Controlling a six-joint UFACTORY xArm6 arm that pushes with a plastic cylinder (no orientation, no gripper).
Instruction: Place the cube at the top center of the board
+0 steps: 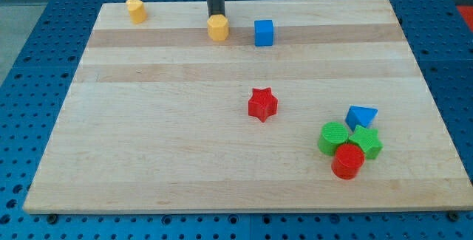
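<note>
The wooden board (244,162) lies on a blue perforated tabletop (29,63) and fills most of the frame. The dark rod comes down from the top edge of the frame, a little left of centre, and my tip (216,17) meets the board right behind a yellow block (217,27), seemingly touching its far side, though the block hides the very end of it. The arm has no fingers at all, only this plain rod, so nothing is held. The blue cube (264,32) sits near the top of the board, just right of centre, close beside the yellow block on the frame's right but apart from it, a small strip of wood showing between them. A second yellow block (135,10) stands alone in the upper left corner of the board, well apart from the rest. A red star (262,104) rests near the middle, slightly right. In the lower right a cluster gathers: a blue triangular block (361,115) at the top of it, two green blocks (333,137) (367,142) side by side below, and a red cylinder (347,161) at the front, pressed against both greens.
</note>
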